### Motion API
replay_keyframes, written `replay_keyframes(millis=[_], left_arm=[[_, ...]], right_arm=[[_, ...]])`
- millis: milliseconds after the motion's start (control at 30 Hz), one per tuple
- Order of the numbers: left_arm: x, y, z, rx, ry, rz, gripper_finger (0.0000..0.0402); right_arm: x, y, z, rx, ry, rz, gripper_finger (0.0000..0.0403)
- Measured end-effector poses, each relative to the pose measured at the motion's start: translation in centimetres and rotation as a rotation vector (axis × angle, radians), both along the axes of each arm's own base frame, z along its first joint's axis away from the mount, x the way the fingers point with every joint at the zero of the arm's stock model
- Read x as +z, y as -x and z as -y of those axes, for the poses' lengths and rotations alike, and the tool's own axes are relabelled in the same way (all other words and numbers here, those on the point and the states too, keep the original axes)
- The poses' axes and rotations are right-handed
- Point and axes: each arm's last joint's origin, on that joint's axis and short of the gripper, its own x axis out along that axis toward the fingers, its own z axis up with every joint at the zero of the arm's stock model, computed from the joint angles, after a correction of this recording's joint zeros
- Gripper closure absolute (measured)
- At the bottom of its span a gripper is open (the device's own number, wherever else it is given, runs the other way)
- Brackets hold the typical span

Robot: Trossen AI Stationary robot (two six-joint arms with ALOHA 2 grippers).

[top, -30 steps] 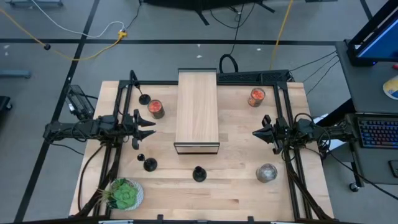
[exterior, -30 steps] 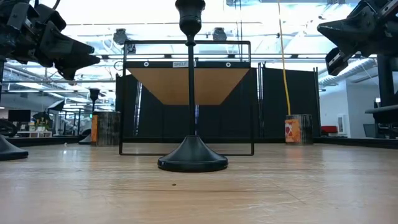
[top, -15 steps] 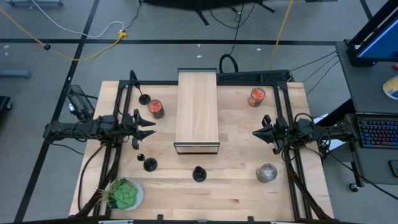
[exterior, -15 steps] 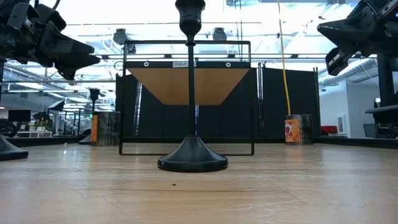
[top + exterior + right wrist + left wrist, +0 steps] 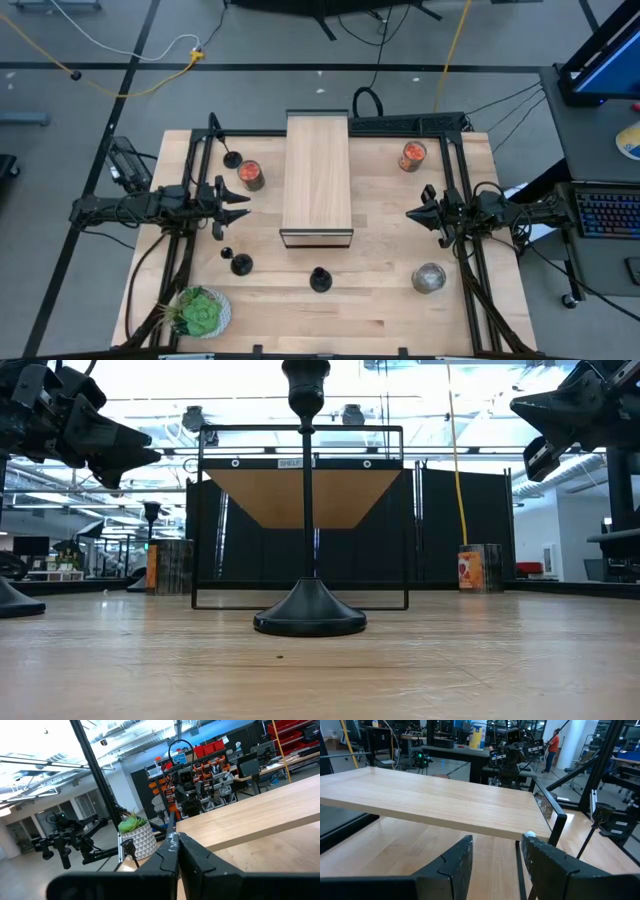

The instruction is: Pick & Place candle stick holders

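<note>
As you look down on the bench (image 5: 380, 290), here is what you have:
Candle stick holders: three small black pieces, each a round base, thin stem and small cup.
Front holder (image 5: 320, 280): stands before the wooden shelf (image 5: 318, 175); in the low view (image 5: 308, 500) its stem runs straight up, cup on top.
Left-front holder (image 5: 241, 265): upright near the potted plant (image 5: 200, 312).
Rear holder (image 5: 232, 158): upright, just beside a red-filled jar (image 5: 250, 174).
Left end effector (image 5: 240, 204): your arm lies level, raised above the bench, pointing at the shelf; fingers (image 5: 455, 865) parted, grasping nothing.
Right end effector (image 5: 412, 213): level and raised, pointing at the shelf from the other side; fingers (image 5: 167, 852) clenched together, empty.
</note>
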Motion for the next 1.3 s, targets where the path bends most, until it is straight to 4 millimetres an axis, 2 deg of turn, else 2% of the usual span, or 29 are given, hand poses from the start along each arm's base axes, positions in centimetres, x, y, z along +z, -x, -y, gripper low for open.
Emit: replay_keyframes(millis=[267, 667, 833, 1000, 1167, 1300], left_arm=[[0.0, 0.0, 0.0, 0.0, 0.0, 0.0, 0.0227], [0.0, 0.0, 0.0, 0.0, -0.001, 0.0, 0.0227], [0.0, 0.0, -0.1, 0.015, -0.118, -0.011, 0.0227], [0.1, 0.0, -0.1, 0.037, -0.126, -0.006, 0.0227], [1.1, 0.0, -0.2, 0.072, -0.015, 0.109, 0.0227], [2.7, 0.3, -0.3, 0.106, 0.057, 0.286, 0.0227]], right_arm=[[0.0, 0.0, 0.2, -0.078, -0.015, 0.0, 0.0403], [0.1, 0.0, 0.2, -0.077, -0.018, 0.006, 0.0403], [0.1, 0.0, 0.2, -0.081, -0.02, 0.006, 0.0403], [0.1, 0.0, 0.2, -0.081, -0.02, 0.006, 0.0403], [0.1, 0.0, 0.2, -0.082, -0.02, 0.006, 0.0403], [0.1, 0.0, 0.2, -0.081, -0.02, 0.006, 0.0403]])
